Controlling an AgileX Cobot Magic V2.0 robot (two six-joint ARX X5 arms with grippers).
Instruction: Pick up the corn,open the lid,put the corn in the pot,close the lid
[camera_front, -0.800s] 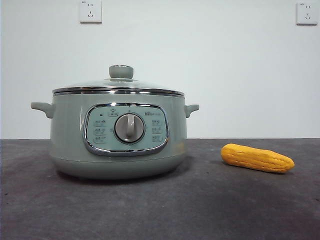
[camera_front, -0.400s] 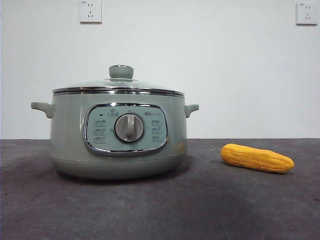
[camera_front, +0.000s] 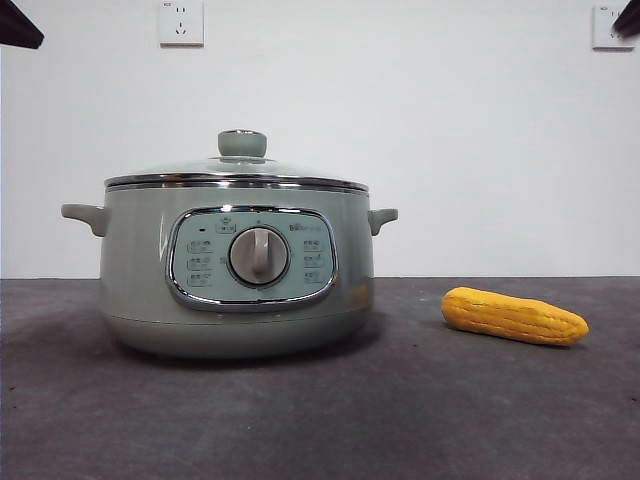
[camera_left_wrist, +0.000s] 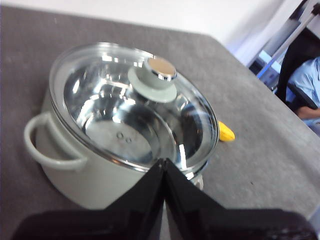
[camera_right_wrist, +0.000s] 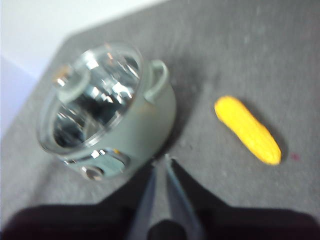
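Observation:
The pale green pot (camera_front: 135, 270) stands left of centre on the dark table. The glass lid (camera_front: 236, 170) with its green knob (camera_front: 242, 143) sits closed on it. The yellow corn (camera_front: 515, 316) lies on the table to the pot's right, apart from it. My left gripper (camera_left_wrist: 164, 162) is shut and empty, high above the pot (camera_left_wrist: 95, 185) and the lid (camera_left_wrist: 115, 100); the corn's tip (camera_left_wrist: 226, 132) shows beyond the pot. My right gripper (camera_right_wrist: 166, 160) is slightly open and empty, high above the table between the pot (camera_right_wrist: 150, 125) and the corn (camera_right_wrist: 247, 130).
A black arm tip shows at the front view's top left corner (camera_front: 20, 28) and another at its top right corner (camera_front: 628, 20). A white wall with two sockets (camera_front: 181, 22) stands behind the table. A seated person (camera_left_wrist: 305, 85) is beyond the table's edge.
Black arm tips have come into the front view at both top corners. The pot, lid and corn have not moved.

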